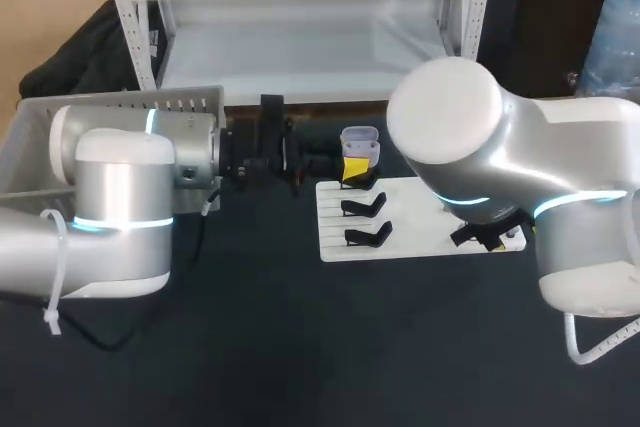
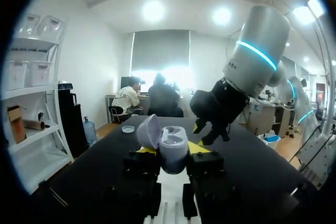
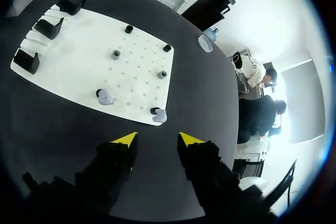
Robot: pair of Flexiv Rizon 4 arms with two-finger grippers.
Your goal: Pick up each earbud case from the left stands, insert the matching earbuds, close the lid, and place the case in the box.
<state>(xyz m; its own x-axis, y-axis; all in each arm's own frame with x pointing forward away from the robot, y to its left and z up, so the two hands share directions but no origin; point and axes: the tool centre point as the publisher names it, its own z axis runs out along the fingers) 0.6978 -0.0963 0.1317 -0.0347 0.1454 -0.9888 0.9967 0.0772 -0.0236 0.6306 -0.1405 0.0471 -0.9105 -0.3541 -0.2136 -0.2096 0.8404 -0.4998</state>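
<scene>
**Earbud case (image 2: 174, 157) gripped, lid (image 2: 149, 130) up, by the stands**

One black table (image 1: 250, 347), one white board (image 3: 79, 72) on it; left gripper (image 2: 172, 148) clamps the single pale case just over the board's stand end; right gripper (image 3: 157, 141) hangs partly open by the opposite edge; three black stands (image 3: 50, 27); four small pegs (image 3: 115, 54); two earbuds (image 3: 105, 97) sitting on the board.

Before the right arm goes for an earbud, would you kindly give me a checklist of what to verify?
1. Grasp: left gripper shut on the case: ok.
2. Access: the lid is open: ok.
3. Readiness: right gripper is open: ok.
4. Supply: two lavender earbuds lie on the white board: ok.
5. Sockets in the case are empty: cannot tell.
</scene>
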